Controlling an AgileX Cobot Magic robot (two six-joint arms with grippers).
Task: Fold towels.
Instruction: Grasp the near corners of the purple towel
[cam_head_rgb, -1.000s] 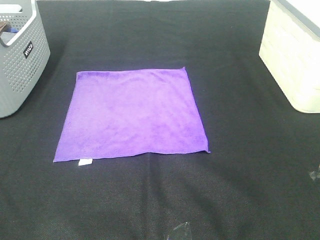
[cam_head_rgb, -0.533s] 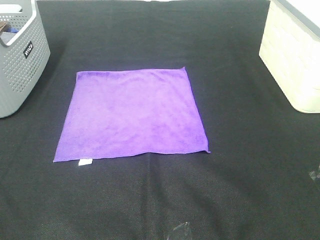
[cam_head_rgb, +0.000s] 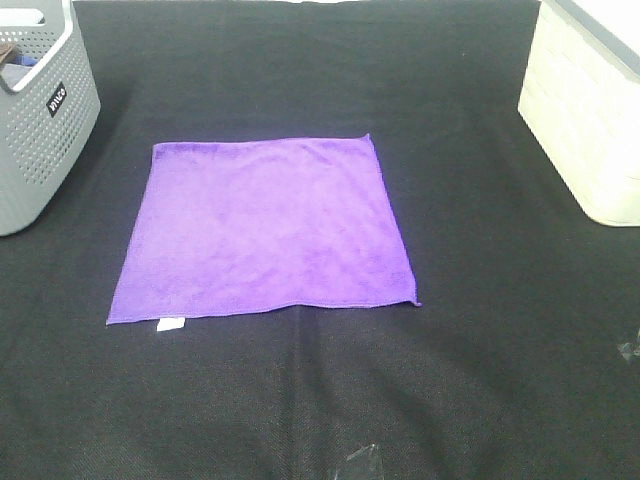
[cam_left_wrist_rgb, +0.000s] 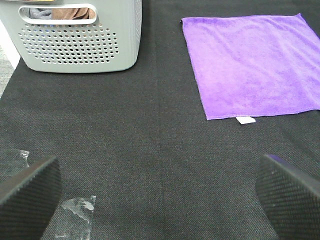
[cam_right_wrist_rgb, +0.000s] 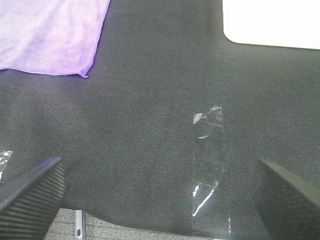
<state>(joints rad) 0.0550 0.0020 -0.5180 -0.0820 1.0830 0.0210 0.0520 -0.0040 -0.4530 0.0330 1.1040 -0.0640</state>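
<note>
The purple towel (cam_head_rgb: 262, 228) lies flat and unfolded on the black table, a small white tag (cam_head_rgb: 170, 324) at its near left corner. It also shows in the left wrist view (cam_left_wrist_rgb: 252, 65) and one corner of it in the right wrist view (cam_right_wrist_rgb: 50, 35). Neither gripper shows in the high view. My left gripper (cam_left_wrist_rgb: 160, 192) is open and empty, near the table's front, apart from the towel. My right gripper (cam_right_wrist_rgb: 160, 195) is open and empty near the front edge, apart from the towel's near right corner.
A grey perforated basket (cam_head_rgb: 40, 120) stands at the left, also in the left wrist view (cam_left_wrist_rgb: 80, 37). A cream box (cam_head_rgb: 590, 110) stands at the right. Strips of clear tape (cam_right_wrist_rgb: 209, 150) lie on the black cloth (cam_head_rgb: 480, 350).
</note>
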